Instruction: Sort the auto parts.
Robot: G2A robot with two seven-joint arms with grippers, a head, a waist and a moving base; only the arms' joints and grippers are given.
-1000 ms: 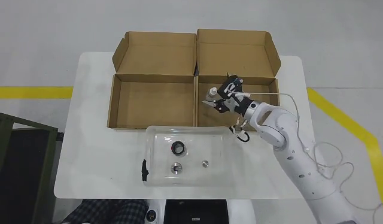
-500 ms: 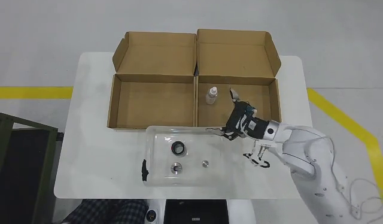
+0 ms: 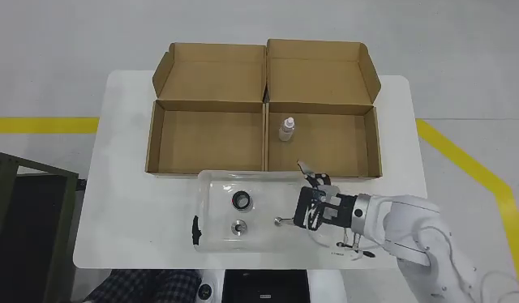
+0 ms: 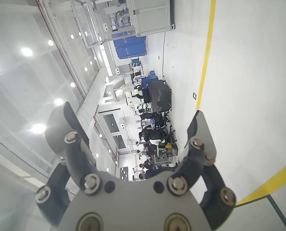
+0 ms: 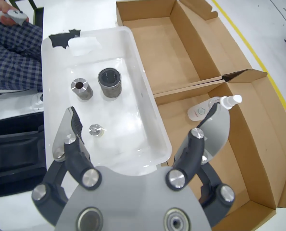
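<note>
1. A second ago the right gripper point(image 3: 289, 193) was inside the right-hand cardboard box point(image 3: 369, 145), jaws open beside the small spray bottle point(image 3: 286, 129). Half a second ago it had drawn back to that box's lower edge.
2. Now it hangs over the right part of the clear plastic tray point(image 3: 207, 181), lower centre of the top view. Its jaws are spread wide with nothing between them.
3. The spray bottle remains in the right-hand box, near the wall it shares with the left-hand cardboard box point(image 3: 207, 141). That part looks sorted.
4. Three parts lie in the tray and have not shifted: a dark bearing sleeve point(image 5: 109, 82), a steel bushing point(image 5: 81, 88) and a small metal plug point(image 5: 96, 129).
5. In the right wrist view the plug sits just beside one fingertip, low and left of centre. I judge it the likeliest next pick.
6. The left gripper point(image 4: 133, 111) is aimed at the room away from the table, jaws wide apart and holding nothing.
</note>
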